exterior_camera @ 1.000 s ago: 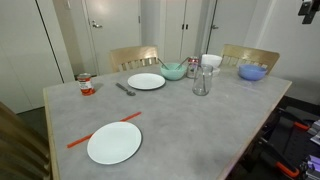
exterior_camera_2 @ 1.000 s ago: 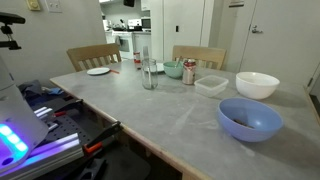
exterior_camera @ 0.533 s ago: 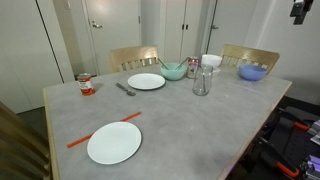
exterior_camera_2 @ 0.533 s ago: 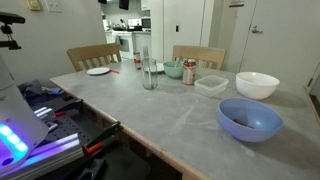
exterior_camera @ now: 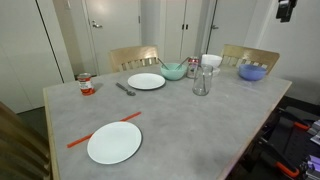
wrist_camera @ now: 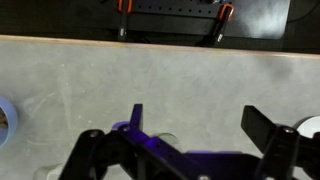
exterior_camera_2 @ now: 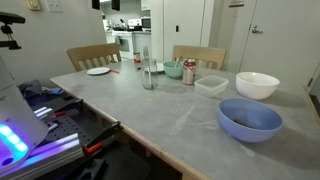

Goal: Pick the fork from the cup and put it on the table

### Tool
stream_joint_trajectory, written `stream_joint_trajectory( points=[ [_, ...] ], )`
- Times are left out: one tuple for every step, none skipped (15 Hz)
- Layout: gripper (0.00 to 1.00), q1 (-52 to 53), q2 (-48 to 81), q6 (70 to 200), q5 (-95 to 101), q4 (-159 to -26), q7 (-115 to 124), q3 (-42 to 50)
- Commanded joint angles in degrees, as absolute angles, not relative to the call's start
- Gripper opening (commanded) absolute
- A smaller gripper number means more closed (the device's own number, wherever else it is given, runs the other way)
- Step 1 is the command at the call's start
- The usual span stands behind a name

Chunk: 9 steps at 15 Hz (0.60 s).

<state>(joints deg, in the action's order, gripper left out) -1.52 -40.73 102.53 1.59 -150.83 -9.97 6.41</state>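
while over the table (wrist_camera: 100, 70), gripper (wrist_camera: 190, 130) jaws spread wide, empty, touching nothing.

High over the scene, the gripper (exterior_camera: 286, 10) hangs at the one-o'clock corner in an exterior view; in the wrist view its dark fingers (wrist_camera: 268, 135) stand wide apart, entering from six o'clock.

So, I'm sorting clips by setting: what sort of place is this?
Probably a home or office dining area: a table set with plates and bowls, wooden chairs, a kitchen behind.
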Motion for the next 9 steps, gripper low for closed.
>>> stream_joint_trajectory(
  points=[
    [1.0,0.2,-37.9,104.7,1.3,-149.9,-8.7,3.7],
    [1.0,0.7,-37.3,105.4,1.1,-149.7,-8.4,3.2],
    [1.0,1.3,-36.3,106.1,0.9,-149.3,-8.4,2.8],
    [1.0,1.8,-35.2,107.1,0.8,-148.9,-8.3,2.3],
    [1.0,2.4,-33.7,108.2,0.7,-148.3,-8.4,2.0],
    [1.0,3.0,-32.1,109.4,0.6,-147.6,-8.7,1.9],
    [1.0,3.4,-30.3,110.9,0.7,-146.7,-9.0,1.7],
    [1.0,3.7,-28.6,112.1,0.7,-145.9,-9.1,1.5],
    [1.0,4.0,-26.7,113.5,0.8,-145.0,-9.2,1.5]
  ],
)
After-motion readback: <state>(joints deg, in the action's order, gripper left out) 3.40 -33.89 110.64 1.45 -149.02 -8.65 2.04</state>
